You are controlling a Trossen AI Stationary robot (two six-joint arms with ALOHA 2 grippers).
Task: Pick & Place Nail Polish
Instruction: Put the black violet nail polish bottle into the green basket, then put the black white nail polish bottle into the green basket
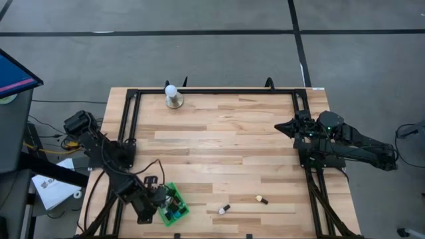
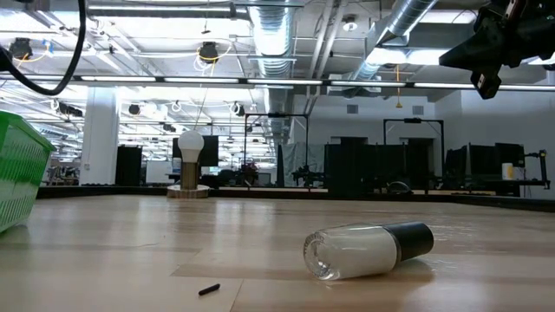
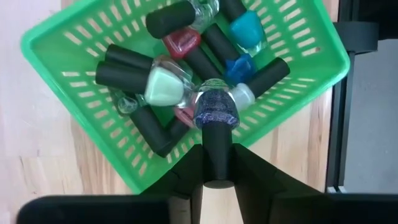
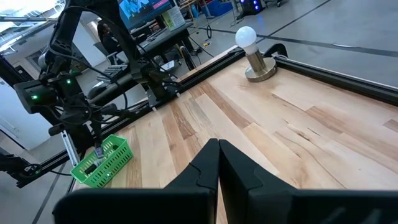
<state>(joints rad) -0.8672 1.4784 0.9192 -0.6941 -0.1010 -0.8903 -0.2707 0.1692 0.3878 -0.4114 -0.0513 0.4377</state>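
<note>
Your left gripper [image 3: 217,163] clamps the dark cap of a purple glitter nail polish bottle [image 3: 216,109] over the green basket [image 1: 174,206] at the lower left of the high view, where other bottles already lie piled. Lower centre on the table [image 1: 226,143], you have two bottles [image 1: 224,209] lying loose. Your right gripper [image 4: 219,163] waits at the right edge, fingers pressed together, and the white ball-topped stand [image 1: 173,97] sits at the top.

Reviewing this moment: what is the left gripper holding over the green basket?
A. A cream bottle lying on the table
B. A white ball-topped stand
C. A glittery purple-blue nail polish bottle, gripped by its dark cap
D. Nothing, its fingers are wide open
C: in the left wrist view the left gripper clamps the dark cap of the purple-blue bottle above the green basket.
</note>
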